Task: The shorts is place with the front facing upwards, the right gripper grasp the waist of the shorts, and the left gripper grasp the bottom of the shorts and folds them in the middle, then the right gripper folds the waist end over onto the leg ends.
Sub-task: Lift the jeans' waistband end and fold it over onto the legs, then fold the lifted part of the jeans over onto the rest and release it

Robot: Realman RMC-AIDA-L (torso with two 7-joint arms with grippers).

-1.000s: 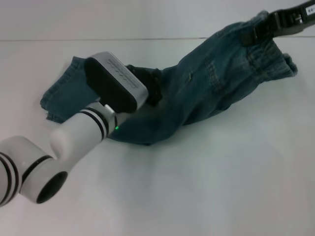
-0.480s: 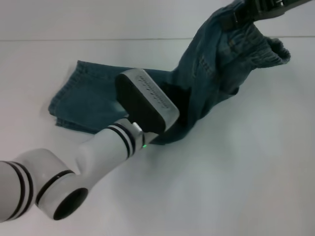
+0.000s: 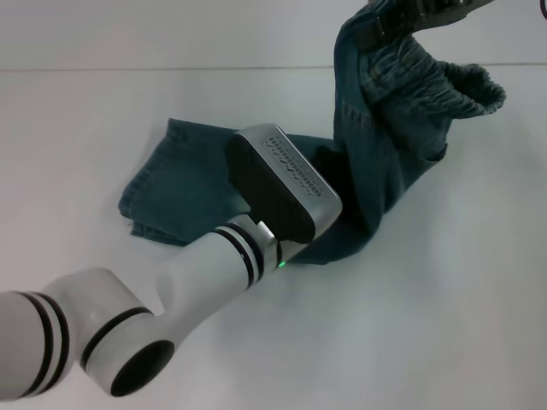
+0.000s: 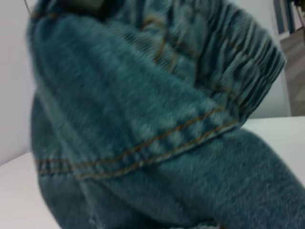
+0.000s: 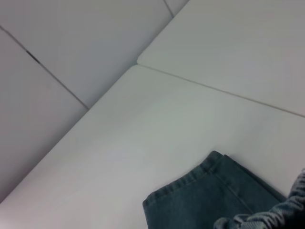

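Observation:
The denim shorts [image 3: 385, 145] hang by their gathered waist [image 3: 466, 81] from my right gripper [image 3: 408, 15], which is shut on the waistband at the top edge of the head view. From there the cloth drapes down to the table. The leg ends [image 3: 149, 201] lie flat on the left. My left arm's wrist housing [image 3: 282, 184] covers the middle of the shorts and hides its gripper. The left wrist view is filled with denim [image 4: 152, 143] and the elastic band [image 4: 238, 52]. The right wrist view shows a hemmed cuff [image 5: 190, 200] and a bit of waistband [image 5: 271, 217].
A white table [image 3: 444, 325] carries everything, with a seam line [image 3: 128, 69] running across its far side. The right wrist view shows the table's panel joints [image 5: 200, 86]. My left forearm [image 3: 128, 325] reaches in from the lower left.
The right gripper has raised the waist higher and carried it leftward. The left arm has moved right, and the leg part has slid right along the table with it.

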